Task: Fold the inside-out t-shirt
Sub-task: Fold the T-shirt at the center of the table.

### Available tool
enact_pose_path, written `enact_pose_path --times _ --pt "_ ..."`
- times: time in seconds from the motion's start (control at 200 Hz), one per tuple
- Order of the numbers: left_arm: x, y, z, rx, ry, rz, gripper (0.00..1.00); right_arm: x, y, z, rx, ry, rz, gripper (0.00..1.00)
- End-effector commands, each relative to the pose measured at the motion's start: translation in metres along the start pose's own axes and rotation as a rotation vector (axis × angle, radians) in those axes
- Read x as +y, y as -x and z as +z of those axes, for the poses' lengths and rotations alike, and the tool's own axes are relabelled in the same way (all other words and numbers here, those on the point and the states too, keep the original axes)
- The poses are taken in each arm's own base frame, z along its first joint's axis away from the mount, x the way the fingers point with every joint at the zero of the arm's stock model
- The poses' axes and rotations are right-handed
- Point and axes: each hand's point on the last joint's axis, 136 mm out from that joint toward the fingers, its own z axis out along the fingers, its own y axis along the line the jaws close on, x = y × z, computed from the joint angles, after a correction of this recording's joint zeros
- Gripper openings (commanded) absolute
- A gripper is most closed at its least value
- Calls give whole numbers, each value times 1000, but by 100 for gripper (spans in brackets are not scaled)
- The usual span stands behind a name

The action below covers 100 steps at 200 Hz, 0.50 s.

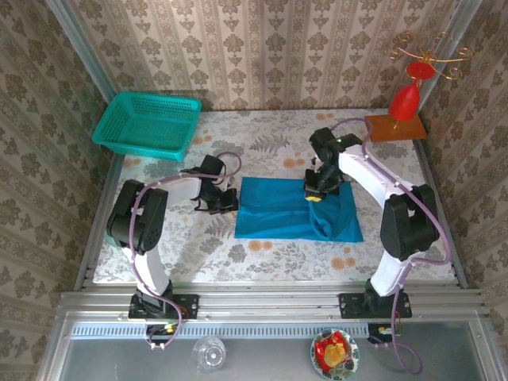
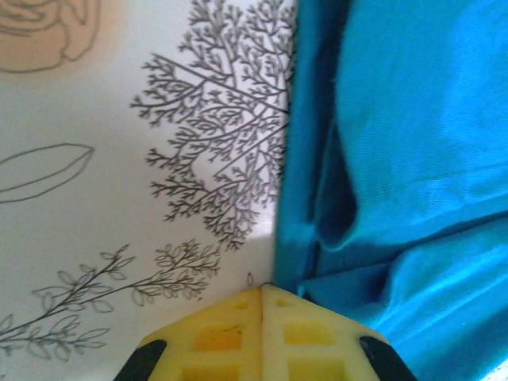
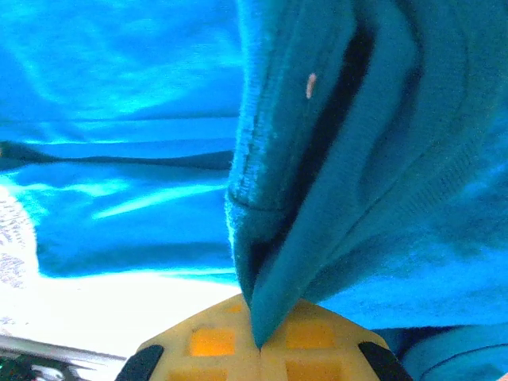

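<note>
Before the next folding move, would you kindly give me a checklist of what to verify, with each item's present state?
1. Right pincer shut on a fold of the t-shirt: ok.
2. Left pincer holding fabric: not ok. It is shut beside the shirt's edge, with nothing seen between its fingers.
3. Shirt flat on the table: not ok. It is bunched at the right pincer.
4. Basket apart from the shirt: ok.
5. Right grip catches only the intended layers: cannot tell.

White arms (image 1: 363, 170), black joints (image 1: 406, 222), purple cables (image 1: 448, 246), yellow claw fingers (image 2: 218, 343)
</note>
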Motion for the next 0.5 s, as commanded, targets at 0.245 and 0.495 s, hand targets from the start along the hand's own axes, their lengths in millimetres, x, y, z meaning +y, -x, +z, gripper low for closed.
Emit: enact_pose_path --times 0.245,0.495 --pt "-5 -7 13 35 -62 -25 0 93 -5 6 34 191 -48 0" --pt "-4 -9 14 41 -65 -19 0 136 -1 20 30 246 -58 0"
